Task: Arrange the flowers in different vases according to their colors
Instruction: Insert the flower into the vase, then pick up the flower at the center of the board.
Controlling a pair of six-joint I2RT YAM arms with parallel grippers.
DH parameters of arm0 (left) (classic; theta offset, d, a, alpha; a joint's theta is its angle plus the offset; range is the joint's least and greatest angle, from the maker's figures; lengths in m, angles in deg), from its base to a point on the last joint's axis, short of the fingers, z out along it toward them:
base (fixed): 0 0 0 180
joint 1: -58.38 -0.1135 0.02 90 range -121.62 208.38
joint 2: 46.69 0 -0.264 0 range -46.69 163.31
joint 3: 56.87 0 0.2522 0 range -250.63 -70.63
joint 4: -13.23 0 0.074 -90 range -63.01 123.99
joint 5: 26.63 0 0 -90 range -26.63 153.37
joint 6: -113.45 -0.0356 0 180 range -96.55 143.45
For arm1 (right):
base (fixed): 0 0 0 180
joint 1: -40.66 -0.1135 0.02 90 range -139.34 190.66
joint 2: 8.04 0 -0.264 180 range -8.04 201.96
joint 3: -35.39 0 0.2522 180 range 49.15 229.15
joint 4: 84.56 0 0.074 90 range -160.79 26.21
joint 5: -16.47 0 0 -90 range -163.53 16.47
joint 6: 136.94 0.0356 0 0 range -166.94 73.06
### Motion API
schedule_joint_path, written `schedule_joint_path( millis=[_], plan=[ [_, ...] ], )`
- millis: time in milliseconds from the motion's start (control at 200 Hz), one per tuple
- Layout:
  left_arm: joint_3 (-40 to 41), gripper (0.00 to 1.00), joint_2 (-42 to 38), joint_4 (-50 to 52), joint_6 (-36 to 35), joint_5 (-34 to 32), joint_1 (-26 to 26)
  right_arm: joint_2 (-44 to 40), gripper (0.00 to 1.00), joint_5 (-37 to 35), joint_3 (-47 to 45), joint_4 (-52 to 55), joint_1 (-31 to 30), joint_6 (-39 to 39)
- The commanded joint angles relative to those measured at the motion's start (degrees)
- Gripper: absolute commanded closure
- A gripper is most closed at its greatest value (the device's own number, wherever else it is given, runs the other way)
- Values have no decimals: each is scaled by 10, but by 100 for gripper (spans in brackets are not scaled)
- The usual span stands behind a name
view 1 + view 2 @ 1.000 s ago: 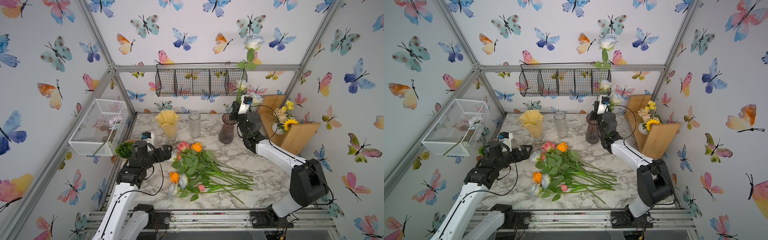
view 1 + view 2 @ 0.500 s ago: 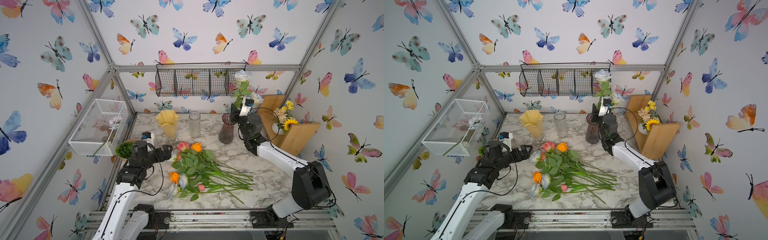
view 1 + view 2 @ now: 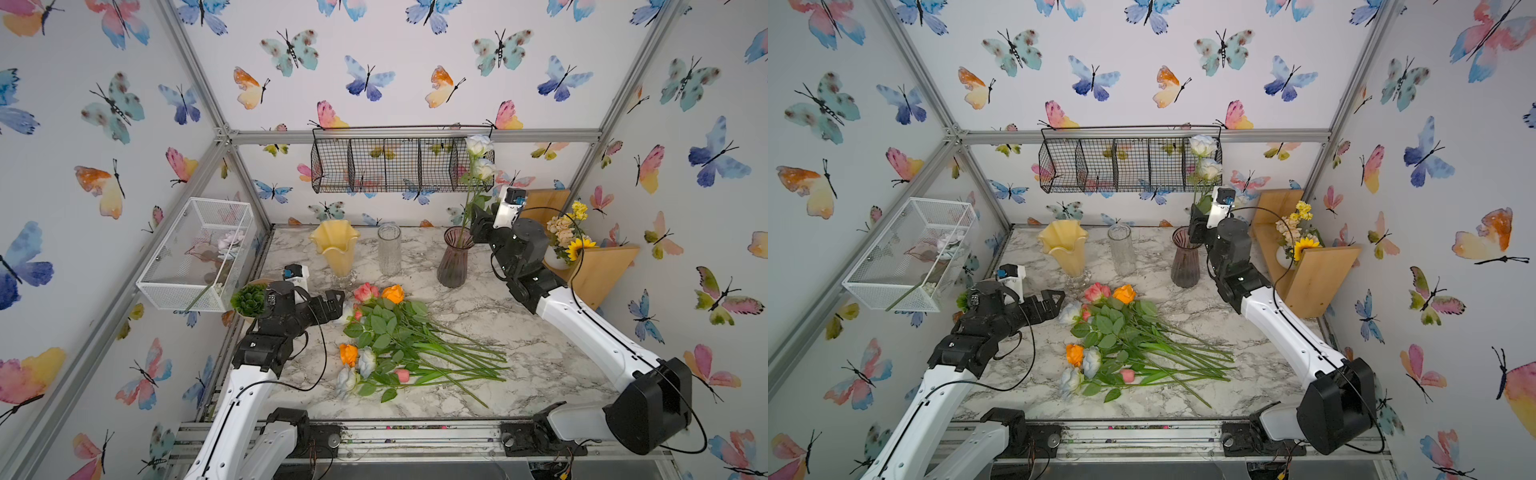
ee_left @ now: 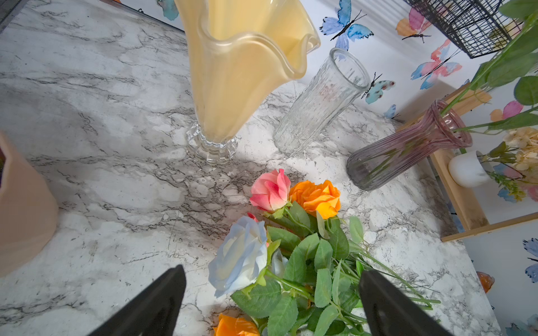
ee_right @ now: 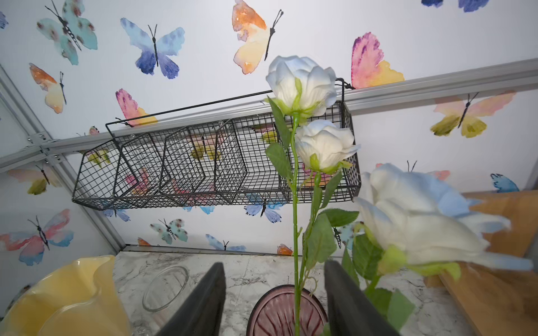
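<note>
Black right gripper (image 5: pixel 273 267), jaws apart, with a green white-rose stem (image 5: pixel 295 232) standing between them and touching neither side, as far as the wrist view shows. The stem drops straight into the purple ribbed vase (image 5: pixel 286 315) right under the gripper. White blooms (image 5: pixel 302 84) stand high above it, in front of the black wire basket (image 5: pixel 203 168). A third pale bloom (image 5: pixel 416 215) is blurred, close beside the gripper; can't tell where its stem ends. Further off from that gripper, same row: clear ribbed vase (image 3: pixel 389 249), then yellow ruffled vase (image 3: pixel 334 249), both empty.

Left gripper (image 4: pixel 272 272) hovers well above the table, jaws wide apart, holding nothing. A pale-blue-white rose (image 4: pixel 238 253) lies just ahead of the gap, with a pink rose (image 4: pixel 270 189) and an orange rose (image 4: pixel 317 197) beyond it. These head the pile of flowers (image 3: pixel 399 340) lying flat on the marble table (image 3: pixel 540 345), between the two arms.

Progress, my read: early. Whites are in the purple vase. No orange or pink is placed, more whites are in the pile, and two vases are unused. Most of the sorting is left.
</note>
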Motion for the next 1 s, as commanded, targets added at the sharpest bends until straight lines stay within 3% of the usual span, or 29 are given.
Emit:
schedule_joint_path(
  millis=[0, 165, 290, 511, 996],
  plan=[
    [3, 1, -6, -5, -6, 15, 2, -20, 43, 86, 33, 124, 2, 4],
    [3, 1, -8, -5, -6, 13, 2, -31, 45, 205, 54, 267, -16, 19],
    [4, 1, -6, -5, -6, 12, 2, -29, 46, 235, 41, 350, -75, 20],
    [4, 1, -3, -5, -6, 8, 2, -4, 52, 217, -27, 416, -194, 29],
    [4, 1, 1, -4, -6, 6, 2, 83, 62, 199, -112, 453, -270, 42]
  ],
)
